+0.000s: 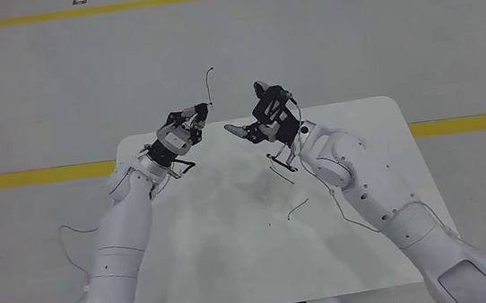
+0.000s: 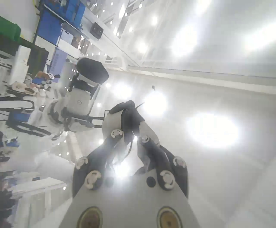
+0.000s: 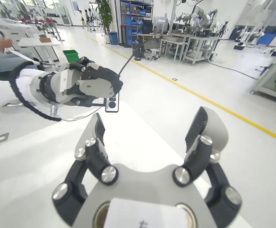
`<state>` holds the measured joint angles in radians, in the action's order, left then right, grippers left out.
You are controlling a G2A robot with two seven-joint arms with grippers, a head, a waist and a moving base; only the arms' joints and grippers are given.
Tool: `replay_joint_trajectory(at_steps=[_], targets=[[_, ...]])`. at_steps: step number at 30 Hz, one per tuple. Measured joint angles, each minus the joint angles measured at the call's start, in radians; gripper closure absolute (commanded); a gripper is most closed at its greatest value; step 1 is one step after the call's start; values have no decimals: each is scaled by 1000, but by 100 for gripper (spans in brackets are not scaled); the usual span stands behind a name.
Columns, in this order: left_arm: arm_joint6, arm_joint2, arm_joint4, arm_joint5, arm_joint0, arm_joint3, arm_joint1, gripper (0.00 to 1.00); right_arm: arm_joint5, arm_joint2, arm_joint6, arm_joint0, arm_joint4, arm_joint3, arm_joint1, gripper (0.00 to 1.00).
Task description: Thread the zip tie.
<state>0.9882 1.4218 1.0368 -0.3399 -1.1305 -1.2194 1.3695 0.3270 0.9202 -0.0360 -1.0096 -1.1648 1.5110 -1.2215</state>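
A thin black zip tie (image 1: 209, 85) sticks up past the table's far edge, its head at the free end. My left gripper (image 1: 202, 110) is shut on its lower end, just beyond the far edge of the white table (image 1: 237, 260). In the left wrist view the fingertips (image 2: 129, 106) pinch the zip tie (image 2: 139, 105), which runs off into glare. My right gripper (image 1: 247, 109) is a short way to the right of it, open and holding nothing. In the right wrist view its open fingers (image 3: 148, 127) face the left gripper (image 3: 115, 85) and the zip tie (image 3: 126, 64).
Two loose zip ties lie on the table, one (image 1: 281, 170) under the right forearm and a curved one (image 1: 297, 206) nearer the middle. A yellow floor line (image 1: 38, 176) runs behind the table. Both grippers are at the table's far edge.
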Motion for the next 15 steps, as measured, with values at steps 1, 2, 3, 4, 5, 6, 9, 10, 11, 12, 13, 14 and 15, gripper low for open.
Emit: replay_joint_trajectory(at_steps=[1,2,3,4,5,6,9,10,11,12,13,14,15], targets=[[-6,-10,17,0,0,-1,-6,100,-4,-2,10,-1,-5,-4,-2,0],[-14,-17,25,0,3,-10,-14,100,-7,-3,16,-2,-7,-7,-3,0],[-16,-18,22,0,4,-14,-17,100,-8,-3,17,-2,-6,-8,-3,0],[-17,-18,19,0,5,-15,-18,100,-8,-3,17,-2,-6,-8,-3,0],[-17,-18,16,0,5,-15,-18,100,-8,-3,16,-2,-5,-7,-3,0],[-16,-18,16,0,5,-15,-18,100,-8,-3,16,-2,-5,-7,-3,0],[-19,-18,19,0,3,-15,-17,100,-8,-3,17,-3,-5,-6,-3,0],[-30,-20,27,0,0,-17,-17,100,-11,-2,22,-8,-3,-4,-3,0],[-51,-26,45,0,-5,-19,-16,100,-15,1,33,-15,1,-2,-4,0],[-64,-32,66,0,-8,-18,-16,100,-17,2,40,-19,-2,0,-5,0],[-74,-40,95,0,-12,-15,-15,100,-21,3,47,-20,-14,1,-5,0],[-87,-53,135,0,-13,-12,-16,100,-26,4,56,-21,-31,2,-6,0],[-95,-63,162,0,-14,-11,-17,100,-30,4,64,-22,-39,2,-7,0]])
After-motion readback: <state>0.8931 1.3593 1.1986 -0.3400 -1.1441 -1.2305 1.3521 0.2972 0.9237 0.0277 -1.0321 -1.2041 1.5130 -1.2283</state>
